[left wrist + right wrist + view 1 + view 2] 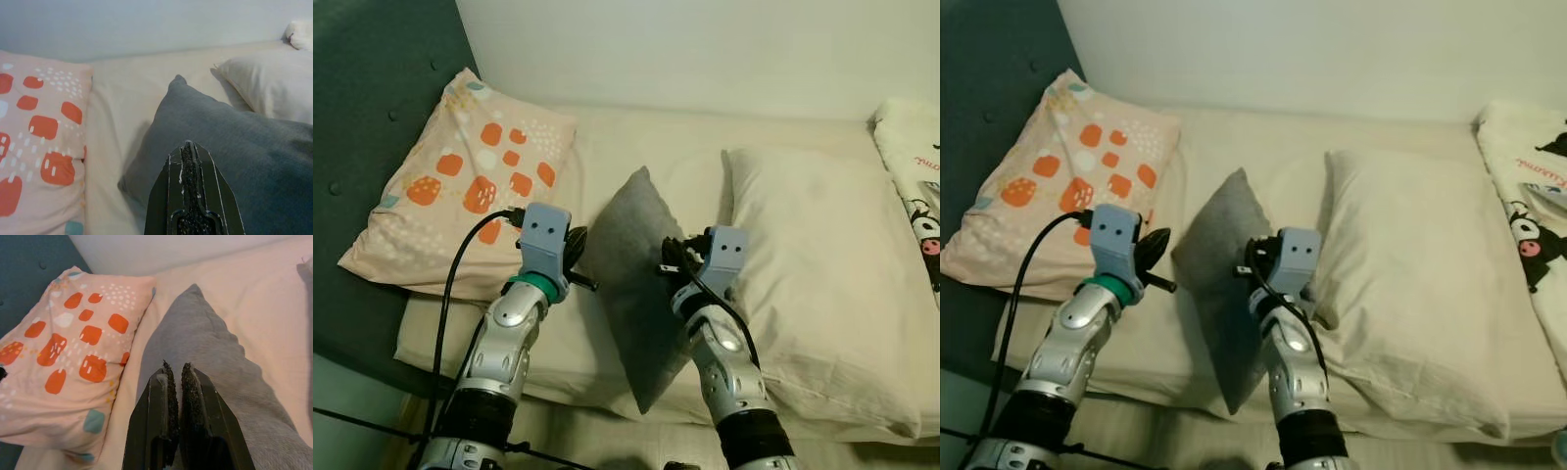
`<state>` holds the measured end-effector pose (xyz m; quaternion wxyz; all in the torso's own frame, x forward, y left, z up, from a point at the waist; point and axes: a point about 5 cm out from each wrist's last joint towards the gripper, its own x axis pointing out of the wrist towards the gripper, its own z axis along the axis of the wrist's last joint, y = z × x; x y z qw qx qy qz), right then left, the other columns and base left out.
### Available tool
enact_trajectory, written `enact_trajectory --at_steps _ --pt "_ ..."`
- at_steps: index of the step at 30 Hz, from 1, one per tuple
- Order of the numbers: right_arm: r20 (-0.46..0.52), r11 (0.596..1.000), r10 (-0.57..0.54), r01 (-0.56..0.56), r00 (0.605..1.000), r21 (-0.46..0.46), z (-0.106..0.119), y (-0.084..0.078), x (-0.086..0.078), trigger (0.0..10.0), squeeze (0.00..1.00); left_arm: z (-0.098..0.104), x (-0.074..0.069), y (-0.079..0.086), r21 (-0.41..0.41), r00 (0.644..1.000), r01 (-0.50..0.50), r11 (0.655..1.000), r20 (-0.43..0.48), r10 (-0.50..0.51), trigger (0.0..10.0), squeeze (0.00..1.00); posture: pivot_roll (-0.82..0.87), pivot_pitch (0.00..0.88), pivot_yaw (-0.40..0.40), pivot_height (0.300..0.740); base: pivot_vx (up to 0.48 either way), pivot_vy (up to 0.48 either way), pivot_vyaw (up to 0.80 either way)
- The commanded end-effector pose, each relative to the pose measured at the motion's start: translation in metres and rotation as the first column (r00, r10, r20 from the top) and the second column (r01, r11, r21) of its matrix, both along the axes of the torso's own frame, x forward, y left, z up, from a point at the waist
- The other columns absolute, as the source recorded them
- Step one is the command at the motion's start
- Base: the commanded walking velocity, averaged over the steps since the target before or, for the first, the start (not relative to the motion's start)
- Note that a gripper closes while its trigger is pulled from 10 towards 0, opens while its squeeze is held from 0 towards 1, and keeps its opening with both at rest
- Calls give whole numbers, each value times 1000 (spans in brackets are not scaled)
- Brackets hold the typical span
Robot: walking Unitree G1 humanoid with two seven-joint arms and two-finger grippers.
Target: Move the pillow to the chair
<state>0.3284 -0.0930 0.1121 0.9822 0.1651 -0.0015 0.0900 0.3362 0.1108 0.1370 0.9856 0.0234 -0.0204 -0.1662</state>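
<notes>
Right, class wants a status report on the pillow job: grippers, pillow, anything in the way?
Left gripper shut, right gripper shut, one each side of grey pillow. Pillow tilted up between them on bed. Patterned pillow left, cream pillow right, nothing blocking.

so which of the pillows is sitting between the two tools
The grey pillow: small and plain, it lies between the left tool and right tool, unlike the patterned pillow and cream pillow.

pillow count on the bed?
3: patterned pink pillow at the robot's left against the headboard; grey pillow in the middle between both grippers; large cream pillow on the right. The printed fabric at far right may be another.
</notes>
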Motion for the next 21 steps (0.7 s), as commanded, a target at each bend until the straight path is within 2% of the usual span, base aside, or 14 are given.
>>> enact_trajectory --at_steps 1,7,14,21 --pt "17 1000 10 -10 1000 26 4 4 -2 10000 0 -9 -4 1 12 1000 -4 1000 -25 4 10000 0 -30 12 62 740 0 0 0" --pt "-44 998 53 -51 998 45 -2 8 -3 10000 0 -11 -6 -3 16 1000 -8 1000 -21 8 10000 0 -26 8 35 740 0 0 0" --pt "-25 995 103 -103 994 4 -5 9 -11 10000 0 -15 -9 -5 23 1000 -11 1000 -23 11 10000 0 -33 5 22 740 0 0 0" --pt "-24 981 79 -82 997 -176 -3 7 -4 10000 0 -12 -7 -5 23 1000 -26 999 -15 26 10000 0 -35 16 13 740 0 0 0"
